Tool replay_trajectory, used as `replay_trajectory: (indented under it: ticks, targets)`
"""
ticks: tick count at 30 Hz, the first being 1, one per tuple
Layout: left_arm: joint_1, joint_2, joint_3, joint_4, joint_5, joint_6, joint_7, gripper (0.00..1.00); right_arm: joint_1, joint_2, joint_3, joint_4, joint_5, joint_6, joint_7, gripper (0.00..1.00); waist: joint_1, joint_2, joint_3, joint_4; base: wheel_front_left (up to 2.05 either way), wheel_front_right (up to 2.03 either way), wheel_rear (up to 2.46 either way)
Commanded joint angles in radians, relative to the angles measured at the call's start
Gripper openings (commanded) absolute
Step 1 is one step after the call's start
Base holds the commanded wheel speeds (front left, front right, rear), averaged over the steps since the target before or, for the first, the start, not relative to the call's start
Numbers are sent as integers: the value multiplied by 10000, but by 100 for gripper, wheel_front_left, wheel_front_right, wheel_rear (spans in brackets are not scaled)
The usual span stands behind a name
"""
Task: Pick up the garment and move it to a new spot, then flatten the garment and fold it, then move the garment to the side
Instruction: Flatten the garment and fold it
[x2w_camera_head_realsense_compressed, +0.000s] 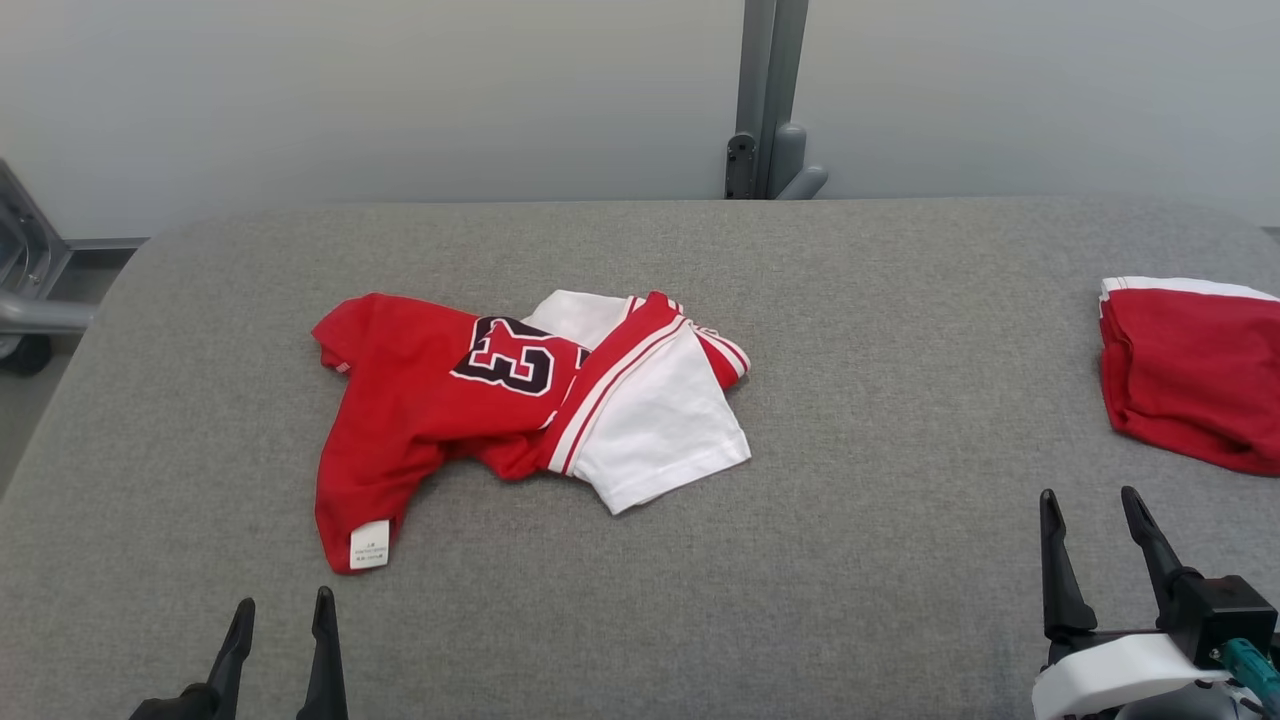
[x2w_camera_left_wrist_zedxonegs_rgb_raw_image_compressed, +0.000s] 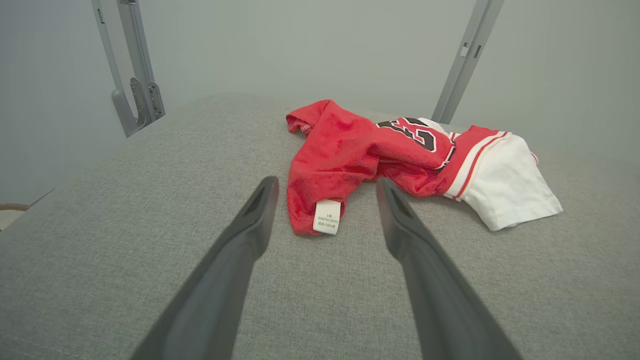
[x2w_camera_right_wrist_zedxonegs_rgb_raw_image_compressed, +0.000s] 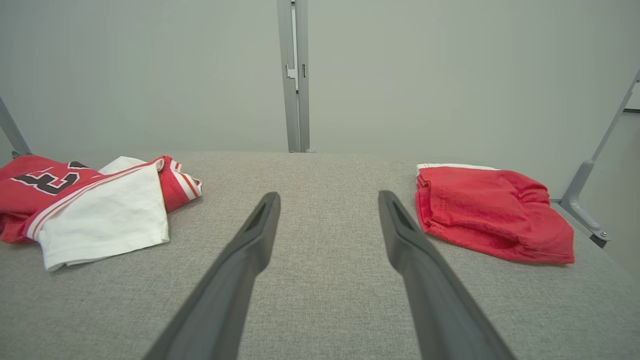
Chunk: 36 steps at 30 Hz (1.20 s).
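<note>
Lying crumpled mid table (x2w_camera_head_realsense_compressed: 880, 300): garment (x2w_camera_head_realsense_compressed: 420, 400) | red shorts (x2w_camera_head_realsense_compressed: 1190, 370), right edge | well apart

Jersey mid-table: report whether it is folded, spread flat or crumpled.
Crumpled. The jersey lies bunched, a white part lapped over the red body, the number partly hidden, the label turned out.

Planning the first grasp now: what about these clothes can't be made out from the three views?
- Care label: print too small to read, in the left wrist and head views.
- Jersey number: one digit is partly hidden under the striped fold, in every view.
- Jersey's neckline and lower layers: buried in its own crumples.
- Red garment: cut off by the head view's right edge. The right wrist view shows it folded, with its inner layers hidden.
</note>
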<state>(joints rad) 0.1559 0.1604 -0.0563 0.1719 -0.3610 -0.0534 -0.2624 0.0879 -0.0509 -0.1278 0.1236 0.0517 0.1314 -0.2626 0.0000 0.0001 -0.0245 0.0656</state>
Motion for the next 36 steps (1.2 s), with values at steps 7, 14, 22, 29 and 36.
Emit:
replay_trajectory:
  ticks: [7, 14, 22, 29, 36]
  targets:
    - [52, -352, 550, 143, 502, -372, -28, 100, -93, -3, 189, 69, 47, -17, -30, 100, 0, -1, -16, -116, 0, 0, 0]
    - [-73, -555, 799, 218, 845, -600, -28, 100, -88, -2, 262, 23, 20, -17, -29, 100, 0, -1, -2, -125, 0, 0, 0]
    - [-601, -668, 865, 348, 905, -686, -25, 100, -1146, 2, 1411, -58, 260, -17, -29, 100, 0, -1, 732, -15, 0, 0, 0]
    - [-2857, -698, 515, 1885, 540, -698, 1303, 100, -3970, -710, 3747, 1516, 444, -19, 1251, 100, 0, -1, 2622, 571, 0, 0, 0]
    - [-4679, -893, 333, 3263, -83, -566, 2650, 100, -5823, -904, 4928, 2987, 859, -19, 2654, 100, 0, -1, 3978, 1086, 0, 0, 0]
